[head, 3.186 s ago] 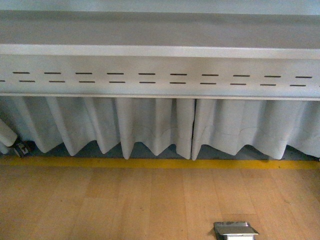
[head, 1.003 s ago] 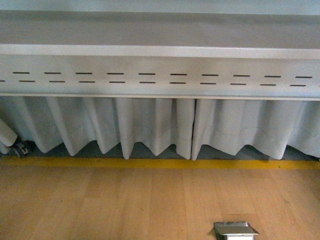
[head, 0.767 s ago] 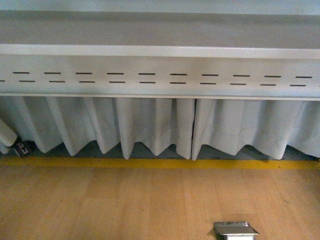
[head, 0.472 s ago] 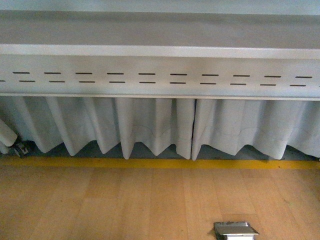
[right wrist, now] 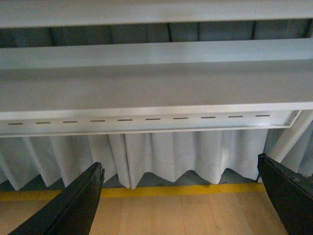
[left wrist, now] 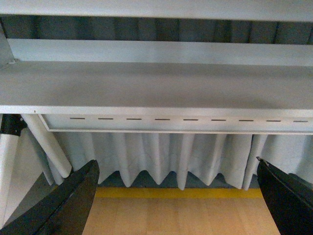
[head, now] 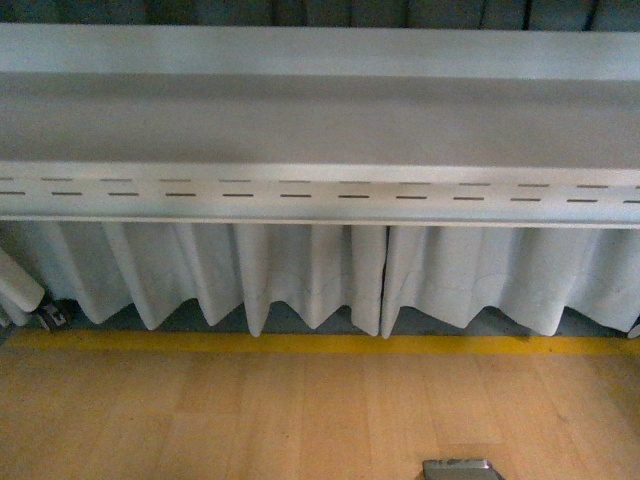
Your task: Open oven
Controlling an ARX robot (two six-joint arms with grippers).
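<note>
Two pairs of dark fingers show, one pair in each wrist view, and both are spread wide. The left fingers (left wrist: 73, 200) sit at the outer edges of the left wrist view with only background between them. The right fingers (right wrist: 78, 205) stand the same way in the right wrist view.

All three views face a long grey-white counter (head: 320, 120) seen from low down. A rail with short dark slots (head: 320, 190) runs along its front edge. A white pleated skirt (head: 300, 270) hangs beneath the rail, down to near the floor. A yellow line (head: 300, 343) runs along the foot of the skirt, and a wooden floor (head: 250, 420) lies in front of it. A metal floor box (head: 462, 468) shows at the lower edge of the front view. At the far left, a slanted white leg (head: 18, 285) ends beside a small castor (head: 50, 316).

Where the oven stands cannot be told from these views.
</note>
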